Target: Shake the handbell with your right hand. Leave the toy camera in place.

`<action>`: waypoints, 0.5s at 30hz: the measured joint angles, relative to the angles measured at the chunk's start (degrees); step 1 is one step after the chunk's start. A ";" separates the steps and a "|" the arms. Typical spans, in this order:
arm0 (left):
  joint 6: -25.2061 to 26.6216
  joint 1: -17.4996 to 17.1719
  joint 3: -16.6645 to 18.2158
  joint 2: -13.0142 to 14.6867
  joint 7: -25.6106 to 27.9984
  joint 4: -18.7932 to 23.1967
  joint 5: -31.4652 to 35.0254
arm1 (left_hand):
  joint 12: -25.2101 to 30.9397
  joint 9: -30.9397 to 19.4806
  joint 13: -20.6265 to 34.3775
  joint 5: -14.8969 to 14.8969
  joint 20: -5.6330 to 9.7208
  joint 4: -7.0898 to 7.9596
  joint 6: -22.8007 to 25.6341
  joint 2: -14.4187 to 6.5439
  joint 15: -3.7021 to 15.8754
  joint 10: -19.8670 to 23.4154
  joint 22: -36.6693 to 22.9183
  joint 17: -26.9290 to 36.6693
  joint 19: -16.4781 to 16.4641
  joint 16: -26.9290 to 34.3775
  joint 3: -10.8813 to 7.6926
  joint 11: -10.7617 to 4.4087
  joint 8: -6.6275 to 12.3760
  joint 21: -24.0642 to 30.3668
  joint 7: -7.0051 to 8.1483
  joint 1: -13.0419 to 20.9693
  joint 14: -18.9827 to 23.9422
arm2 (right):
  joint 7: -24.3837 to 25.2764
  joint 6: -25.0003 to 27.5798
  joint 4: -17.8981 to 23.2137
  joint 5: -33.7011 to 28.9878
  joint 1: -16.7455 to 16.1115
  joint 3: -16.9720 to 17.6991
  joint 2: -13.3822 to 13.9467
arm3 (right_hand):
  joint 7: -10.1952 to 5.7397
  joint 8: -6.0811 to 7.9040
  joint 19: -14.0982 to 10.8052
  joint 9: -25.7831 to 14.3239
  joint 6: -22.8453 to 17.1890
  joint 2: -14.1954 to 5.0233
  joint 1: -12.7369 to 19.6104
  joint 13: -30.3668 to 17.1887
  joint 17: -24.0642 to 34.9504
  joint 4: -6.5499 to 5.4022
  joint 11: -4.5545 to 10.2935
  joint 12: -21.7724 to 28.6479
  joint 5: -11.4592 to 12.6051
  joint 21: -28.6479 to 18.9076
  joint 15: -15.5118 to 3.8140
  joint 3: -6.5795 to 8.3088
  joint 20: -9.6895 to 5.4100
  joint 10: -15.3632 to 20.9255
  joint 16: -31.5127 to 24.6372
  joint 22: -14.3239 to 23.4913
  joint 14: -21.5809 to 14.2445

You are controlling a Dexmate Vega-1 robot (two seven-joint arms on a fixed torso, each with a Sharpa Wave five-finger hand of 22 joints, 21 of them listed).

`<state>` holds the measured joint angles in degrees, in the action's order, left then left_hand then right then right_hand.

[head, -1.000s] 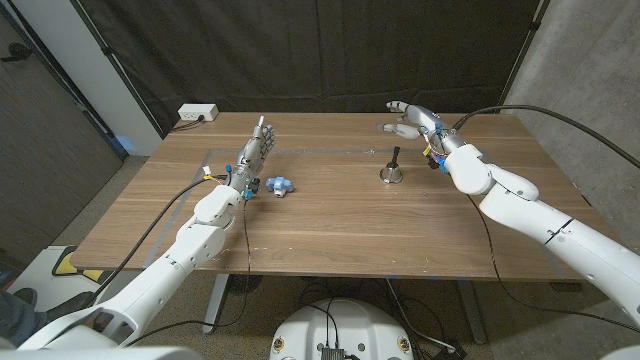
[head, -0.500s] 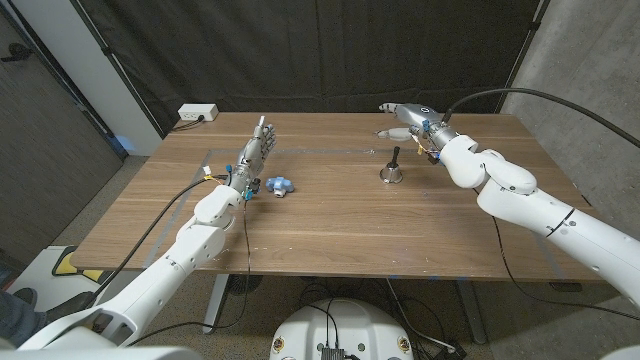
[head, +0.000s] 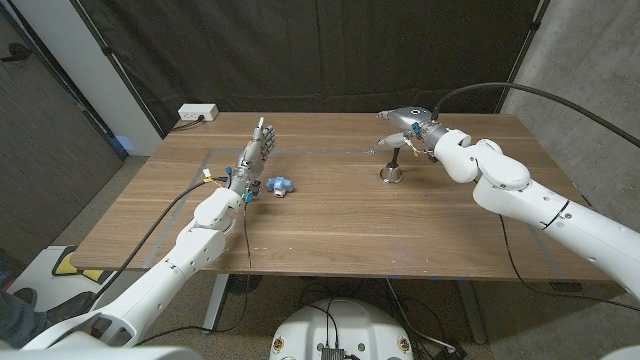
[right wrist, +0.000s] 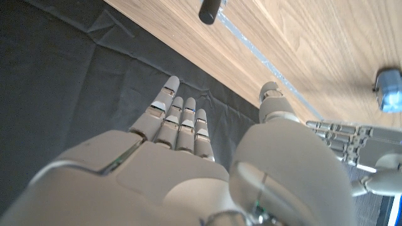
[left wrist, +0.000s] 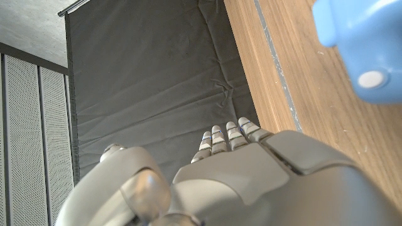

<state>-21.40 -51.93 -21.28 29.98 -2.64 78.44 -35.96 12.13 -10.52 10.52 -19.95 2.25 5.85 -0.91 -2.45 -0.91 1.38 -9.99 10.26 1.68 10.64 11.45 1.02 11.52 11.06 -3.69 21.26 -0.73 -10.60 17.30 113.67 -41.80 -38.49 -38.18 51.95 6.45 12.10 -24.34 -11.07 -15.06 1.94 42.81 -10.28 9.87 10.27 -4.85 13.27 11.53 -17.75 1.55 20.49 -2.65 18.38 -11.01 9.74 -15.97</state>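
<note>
A: From the head view, where does the handbell (head: 391, 171) stand?

B: Upright on the wooden bench (head: 330, 235), right of the middle and toward the far side, black handle up. The right hand (head: 402, 121) hovers just beyond it, fingers spread and released, grasping nothing, its fingertips near the handle top.

A: And the toy camera (head: 280, 185)?

B: Blue, left of the middle, well apart from the bell. The left hand (head: 254, 155) stands just beside it on its left, fingers straight and together, pointing to the far edge, holding nothing.

A: Anything else there?

B: A white power strip (head: 197, 113) at the far left corner, a black curtain (head: 300, 50) behind.

A: The left wrist view?

B: The palm of the left hand (left wrist: 251, 176) with fingers extended, and the toy camera (left wrist: 361, 44) as a blue blur close by on the bench.

A: The right wrist view?

B: The right hand (right wrist: 188, 163) with straight, parted fingers, empty. The handbell's black handle tip (right wrist: 210, 9) shows beyond the fingertips, apart from them. The left hand (right wrist: 352, 147) and the toy camera (right wrist: 389, 91) sit farther off.
</note>
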 measured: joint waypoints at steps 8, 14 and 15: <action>-0.23 -0.11 0.00 -0.13 0.00 0.06 0.00 | 0.00 0.00 0.00 0.00 -0.31 0.00 0.00 0.00 0.00 0.00 0.00 0.00 0.31 0.00 0.00 0.00 0.00 0.00 0.00 0.00 0.00 | -6.20 0.11 0.03 -6.34 2.03 -1.97 -0.16 | 0.01 0.00 -0.62 0.00 -0.61 0.21 0.67 0.00 0.00 0.00 0.17 0.00 0.00 0.38 -0.43 0.00 0.20 0.79 0.00 0.01 -0.43; -0.25 -0.11 0.00 -0.16 -0.61 0.07 -0.34 | 0.00 0.00 0.00 0.00 -0.31 0.00 0.00 0.00 0.00 0.00 0.00 0.00 0.31 0.00 0.00 0.00 0.00 0.00 0.00 0.00 0.00 | -9.97 -0.85 -0.69 -10.14 3.52 -3.10 -0.53 | -0.53 0.43 -1.84 -0.28 -1.96 -0.07 2.05 0.00 0.00 -0.24 0.73 0.22 0.00 0.66 -1.26 0.24 -0.01 1.96 0.00 0.01 -1.95; -0.25 -0.11 0.00 -0.19 -0.86 0.07 -0.57 | 0.00 0.00 0.00 0.00 -0.31 -0.09 0.00 0.00 0.00 0.00 0.00 0.00 0.31 0.00 0.09 0.00 0.00 0.00 0.00 0.00 0.00 | -10.59 -1.14 -0.93 -10.76 3.89 -3.41 -0.68 | -0.79 0.43 -2.13 -0.27 -2.22 -0.07 2.46 0.00 0.00 -0.33 0.97 0.38 0.00 0.66 -1.47 0.32 0.01 2.29 -0.06 0.01 -2.49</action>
<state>-21.65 -52.05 -21.28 29.79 -3.51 78.51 -36.53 12.13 -10.52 10.52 -19.95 1.94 5.76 -0.92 -2.44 -0.92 1.38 -9.99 10.26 1.99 10.65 11.54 1.02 11.52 11.06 -3.69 21.26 -0.73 -21.18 16.16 112.75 -52.56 -34.60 -41.59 51.27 5.66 12.53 -26.47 -11.35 -17.28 1.86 45.27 -10.28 9.87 9.95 -3.88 13.66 11.53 -17.09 0.07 20.82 -2.65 20.67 -11.07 9.75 -18.47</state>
